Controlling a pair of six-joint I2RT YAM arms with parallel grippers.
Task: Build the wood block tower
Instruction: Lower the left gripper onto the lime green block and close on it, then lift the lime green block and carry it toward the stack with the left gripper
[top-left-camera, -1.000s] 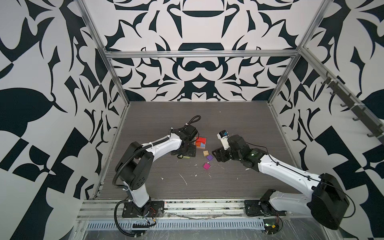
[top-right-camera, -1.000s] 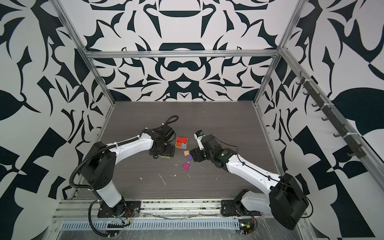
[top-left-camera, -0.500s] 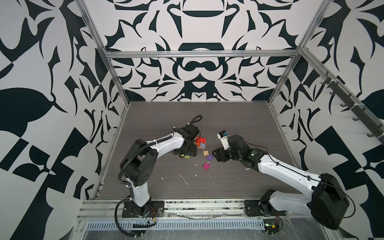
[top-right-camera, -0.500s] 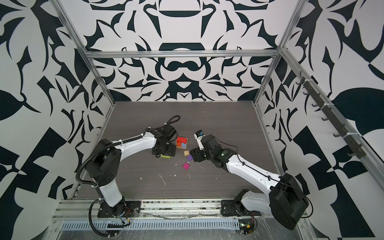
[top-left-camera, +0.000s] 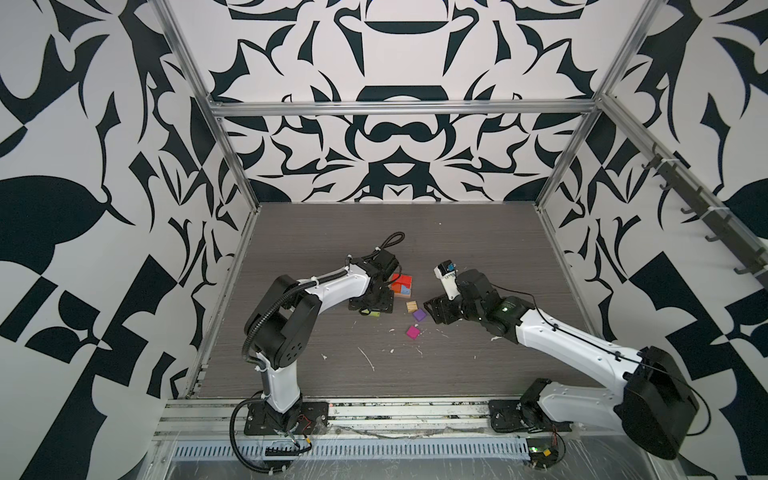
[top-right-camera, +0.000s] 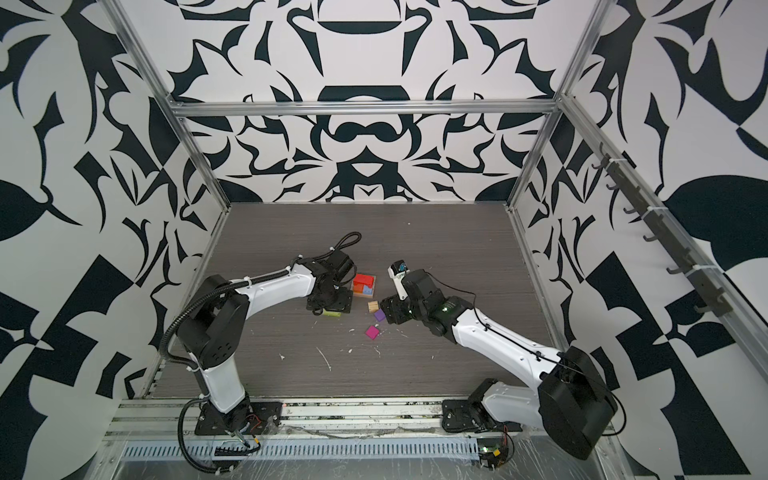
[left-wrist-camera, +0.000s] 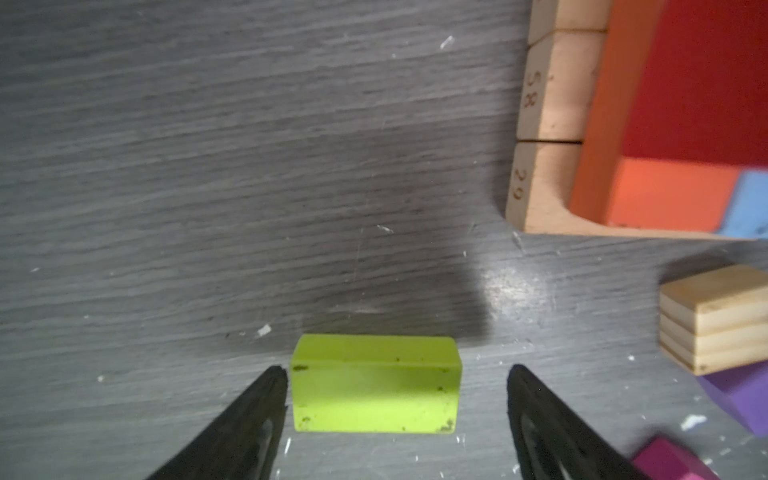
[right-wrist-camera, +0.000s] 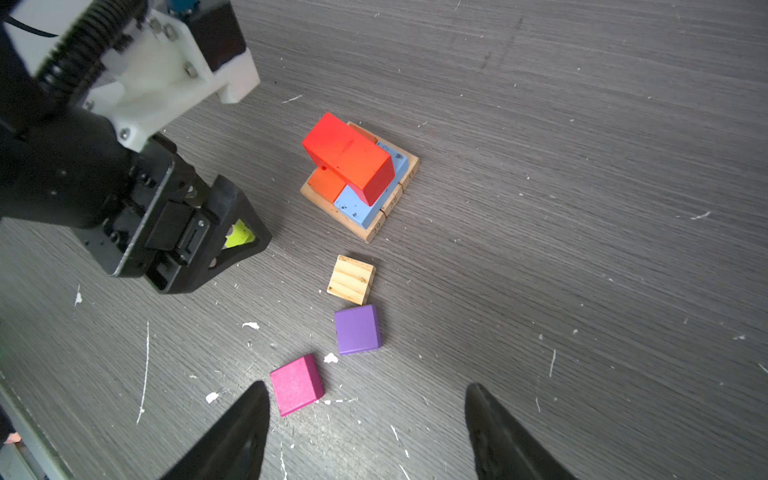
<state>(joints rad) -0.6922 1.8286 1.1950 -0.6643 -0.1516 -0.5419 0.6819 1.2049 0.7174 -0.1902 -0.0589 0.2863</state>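
The wood block tower (top-left-camera: 401, 286) (right-wrist-camera: 357, 174) is a tan base carrying orange and blue blocks, with a red oblong lying across them. A lime-green block (left-wrist-camera: 376, 384) (top-left-camera: 372, 314) lies on the table between the fingers of my left gripper (left-wrist-camera: 395, 372) (top-left-camera: 371, 305). That gripper is open: one finger is close beside the block and a gap shows at the other. A tan cube (right-wrist-camera: 351, 279), a purple cube (right-wrist-camera: 357, 329) and a magenta cube (right-wrist-camera: 296, 385) lie loose in front of the tower. My right gripper (right-wrist-camera: 365, 387) (top-left-camera: 440, 311) hovers open and holds nothing, with the magenta cube by one fingertip.
White flecks (top-left-camera: 368, 359) are scattered on the grey wood-grain table. Patterned walls with metal frame rails (top-left-camera: 232, 249) enclose the table on three sides. The left gripper's body (right-wrist-camera: 124, 199) stands close to the tower's side.
The left arm has shifted slightly and its jaws have narrowed around the lime-green block. The right arm and the loose cubes have not moved.
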